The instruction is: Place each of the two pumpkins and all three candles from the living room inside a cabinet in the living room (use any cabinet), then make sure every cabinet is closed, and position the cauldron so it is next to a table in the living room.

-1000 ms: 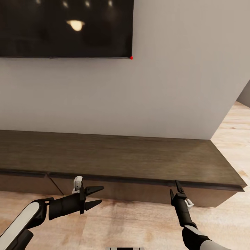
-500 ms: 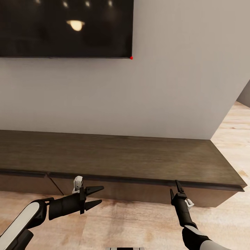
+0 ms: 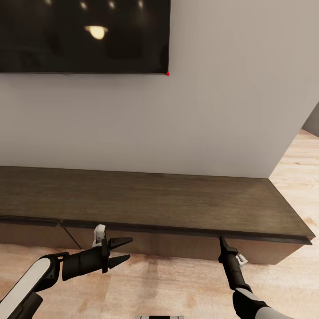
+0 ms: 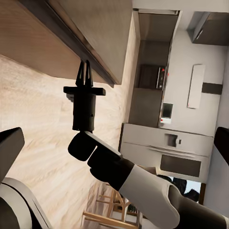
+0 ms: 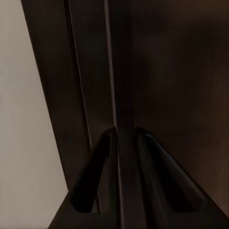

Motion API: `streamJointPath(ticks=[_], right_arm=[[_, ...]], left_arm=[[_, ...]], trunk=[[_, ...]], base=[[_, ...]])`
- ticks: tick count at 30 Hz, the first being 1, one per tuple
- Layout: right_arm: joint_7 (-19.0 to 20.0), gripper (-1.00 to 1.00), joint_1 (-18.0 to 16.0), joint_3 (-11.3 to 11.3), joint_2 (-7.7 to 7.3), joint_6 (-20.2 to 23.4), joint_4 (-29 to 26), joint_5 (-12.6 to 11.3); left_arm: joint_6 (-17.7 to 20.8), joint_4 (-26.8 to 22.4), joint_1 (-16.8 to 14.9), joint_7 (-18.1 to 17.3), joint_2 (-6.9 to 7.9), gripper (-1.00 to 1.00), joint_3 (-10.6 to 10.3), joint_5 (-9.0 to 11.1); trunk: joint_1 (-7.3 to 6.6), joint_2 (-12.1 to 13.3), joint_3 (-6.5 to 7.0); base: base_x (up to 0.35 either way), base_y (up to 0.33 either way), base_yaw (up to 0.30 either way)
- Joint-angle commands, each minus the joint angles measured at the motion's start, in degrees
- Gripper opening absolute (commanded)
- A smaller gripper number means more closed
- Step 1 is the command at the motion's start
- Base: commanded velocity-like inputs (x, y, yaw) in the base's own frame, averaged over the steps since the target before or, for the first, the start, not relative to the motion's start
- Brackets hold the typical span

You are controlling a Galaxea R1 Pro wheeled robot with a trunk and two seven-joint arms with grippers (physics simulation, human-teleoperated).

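Observation:
The cabinet (image 3: 155, 204) is a long low dark-brown console under the wall, and its drawer fronts (image 3: 177, 246) sit flush and closed. My right gripper (image 3: 222, 240) is shut, its tips pointing up at the lip under the cabinet top. In the right wrist view its fingers (image 5: 102, 148) lie close against the dark wood (image 5: 181, 71). From the left wrist camera the right gripper (image 4: 85, 67) touches the cabinet edge (image 4: 95, 28). My left gripper (image 3: 128, 249) hangs open in front of the drawer fronts, holding nothing. The pumpkins, candles and cauldron are out of view.
A black TV (image 3: 84, 35) hangs on the off-white wall above the cabinet. Light wood-plank floor (image 3: 177, 283) runs in front and past the cabinet's right end (image 3: 301, 239). The left wrist view looks along the floor to kitchen appliances (image 4: 167, 152) and wooden chairs (image 4: 109, 210).
My right gripper has stayed in place and closed its fingers at the cabinet's top lip. The left arm and the camera have not moved.

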Motion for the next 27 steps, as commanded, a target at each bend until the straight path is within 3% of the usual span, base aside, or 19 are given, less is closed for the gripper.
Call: streamJointPath(ticks=[1,27], right_arm=[[1.09,-1.00,-0.09,0.02,0.00,0.86,-0.15,-0.67],[1.09,-1.00,-0.09,-0.01,0.08,0.86,-0.15,-0.67]], left_arm=[[0.07,-0.01,-0.03,0.27,0.04,1.00,-0.05,0.37],[0.07,-0.01,-0.03,0.29,0.08,1.00,-0.09,0.37]], trunk=[[-0.02,-0.03,-0.03],[-0.02,-0.03,-0.03]], base=[[0.000,0.000,0.000],[-0.027,0.000,0.000]])
